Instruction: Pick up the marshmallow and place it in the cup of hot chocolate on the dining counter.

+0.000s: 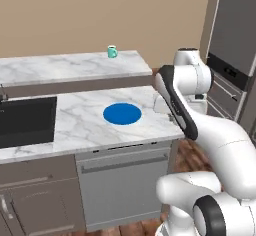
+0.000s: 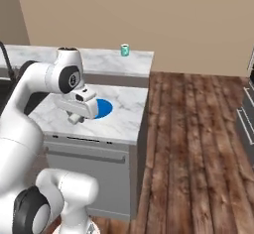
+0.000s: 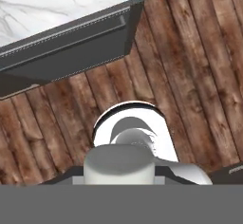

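Observation:
The marshmallow, a short white cylinder, sits between the tips of my gripper, which is shut on it. In the right base view the gripper hangs over the floor in front of the near marble counter, pointing down. In the left base view the hand is mostly hidden behind my forearm at the counter's right end. The small teal cup of hot chocolate stands on the far edge of the raised dining counter, well beyond the gripper.
A round flat blue plate lies on the near counter. A black sink is set in at the left. A grey dishwasher front is below. Wooden floor opens to the right, with tall dark appliances beyond.

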